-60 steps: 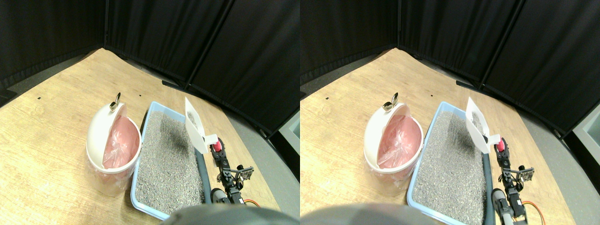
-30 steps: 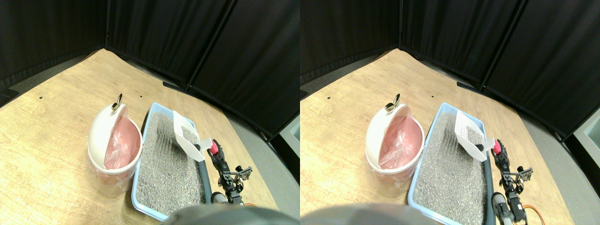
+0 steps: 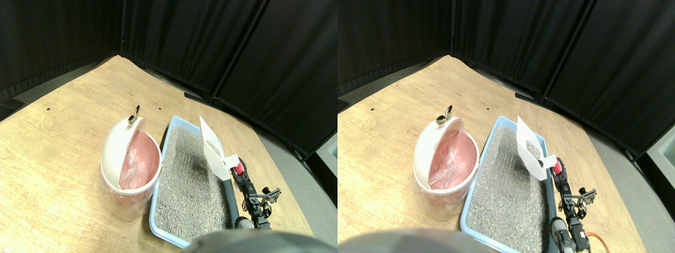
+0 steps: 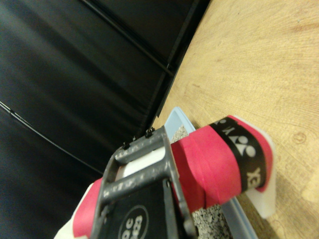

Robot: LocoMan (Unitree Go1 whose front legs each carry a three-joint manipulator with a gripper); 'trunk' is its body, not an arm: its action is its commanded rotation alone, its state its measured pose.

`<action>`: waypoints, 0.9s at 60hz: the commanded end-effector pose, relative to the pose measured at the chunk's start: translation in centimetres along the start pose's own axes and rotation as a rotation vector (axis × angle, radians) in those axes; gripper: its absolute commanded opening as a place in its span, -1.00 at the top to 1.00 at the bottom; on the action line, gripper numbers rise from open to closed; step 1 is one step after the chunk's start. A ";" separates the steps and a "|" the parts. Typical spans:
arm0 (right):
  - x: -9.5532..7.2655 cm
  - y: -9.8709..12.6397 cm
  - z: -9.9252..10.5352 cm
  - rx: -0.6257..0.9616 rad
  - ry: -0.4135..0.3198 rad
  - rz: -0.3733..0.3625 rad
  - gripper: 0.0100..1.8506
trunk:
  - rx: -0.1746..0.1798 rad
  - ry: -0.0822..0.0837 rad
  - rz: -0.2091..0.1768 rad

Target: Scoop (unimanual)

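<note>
A white slotted scoop (image 3: 212, 147) hangs tipped up on its edge over the right side of the grey litter (image 3: 184, 179), which fills a light blue tray (image 3: 167, 238). My right gripper (image 3: 240, 172) reaches in from the lower right and is shut on the scoop's red-wrapped handle (image 3: 239, 168). In the wrist view the red handle (image 4: 209, 164) with its black band lies against the dark jaw frame (image 4: 144, 169), with the tray edge (image 4: 177, 117) and some litter (image 4: 209, 221) behind it. Whether the scoop holds any litter cannot be made out.
A white bin (image 3: 117, 153) with a tilted swing lid and a pink bag (image 3: 138, 161) stands touching the tray's left side. Both rest on a wooden table top. Black curtains (image 3: 237, 52) close the back, and grey floor (image 3: 311, 200) lies to the right.
The scoop stood on edge a second ago, dropped flat over the far litter half a second ago, and is tipped up on edge again. The camera shifted slightly.
</note>
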State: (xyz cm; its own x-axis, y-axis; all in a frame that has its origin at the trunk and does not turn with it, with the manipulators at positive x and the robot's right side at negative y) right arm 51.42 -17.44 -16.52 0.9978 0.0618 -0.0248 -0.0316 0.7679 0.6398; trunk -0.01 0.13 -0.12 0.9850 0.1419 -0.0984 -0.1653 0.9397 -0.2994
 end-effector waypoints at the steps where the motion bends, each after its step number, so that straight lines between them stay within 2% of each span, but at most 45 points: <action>1: -0.1 1.4 1.1 -0.113 -0.030 0.103 0.95 | -0.005 0.000 0.026; 13: -0.2 2.9 1.7 -0.202 -0.004 0.149 0.95 | -0.019 -0.006 0.044; 19: 0.3 3.7 2.1 -0.360 0.038 0.233 0.95 | -0.028 -0.008 0.056; 33: 0.5 6.0 2.9 -0.518 0.093 0.265 0.95 | -0.045 -0.010 0.081; 41: 1.3 7.5 3.2 -0.618 0.135 0.332 0.95 | -0.053 -0.011 0.089; 49: 1.6 8.5 3.4 -0.655 0.150 0.353 0.95 | -0.059 -0.009 0.095; 54: 2.0 9.2 3.5 -0.707 0.142 0.410 0.95 | -0.065 -0.008 0.104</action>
State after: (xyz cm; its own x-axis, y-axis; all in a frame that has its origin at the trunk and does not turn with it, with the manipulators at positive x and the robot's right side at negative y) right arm 53.09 -13.02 -9.24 0.9014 0.4228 -0.0934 -0.4229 0.9060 0.0201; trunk -0.33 0.12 -0.12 0.9702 0.2208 -0.1000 -0.2420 0.9058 -0.3477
